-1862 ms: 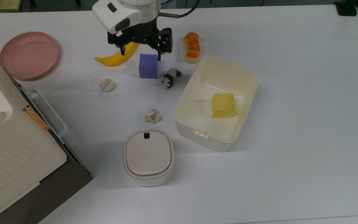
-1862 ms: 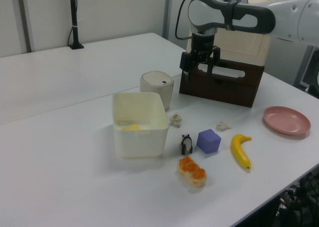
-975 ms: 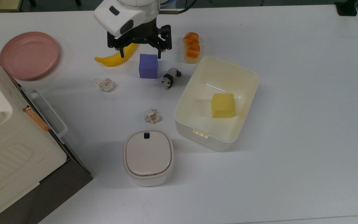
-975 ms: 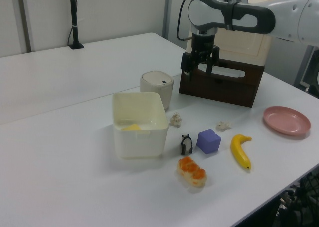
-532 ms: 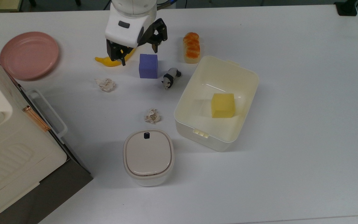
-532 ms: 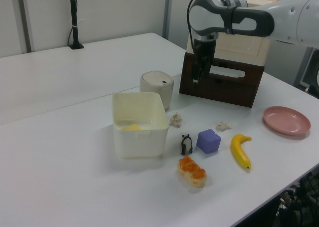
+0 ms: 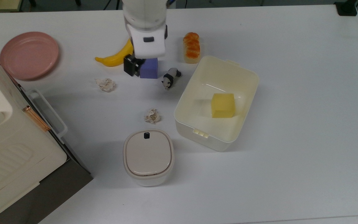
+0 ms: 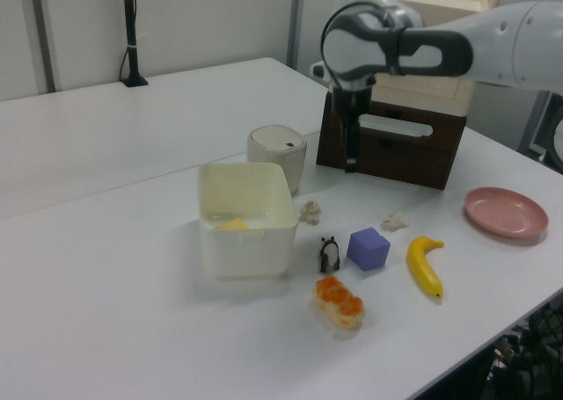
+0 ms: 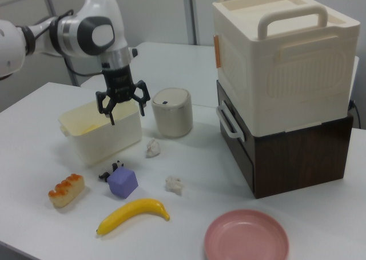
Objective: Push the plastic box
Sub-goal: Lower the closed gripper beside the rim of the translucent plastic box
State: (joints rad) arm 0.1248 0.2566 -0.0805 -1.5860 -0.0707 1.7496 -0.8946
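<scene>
Right now your tool (image 9: 122,107) hangs in the air w/ fingers spread wide, nothing held, well above the bench (image 7: 306,93). In the top view it sits over the purple cube (image 7: 149,69), next to the banana (image 7: 113,57) and panda figure (image 7: 170,77). The plastic box (image 7: 217,102) stands on the bench at the top view's right of centre, lid off, long axis skewed a bit, w/ a yellow block (image 7: 223,105) loose inside. Bread roll (image 7: 192,46) lies just off its far corner, the small lidded container (image 7: 148,157) near its front corner, a crumpled paper wad (image 7: 152,115) beside its long wall; none touch it as far as you can tell. Expect the box to be light, thin-walled, stiff enough at the rim but flexy mid-wall, and prob. slick on this smooth bench, so it should slide easily and may spin if you hit it off-centre. The block inside could shift and nudge the balance. No need to grip: come down beside a wall and press low, near the middle of that wall, not on the rim or latch tabs (image 7: 200,133). Pushing from the cube side toward the top view's right looks clearest, since that part of the bench is open. Go slow; a high contact may tip it.
</scene>
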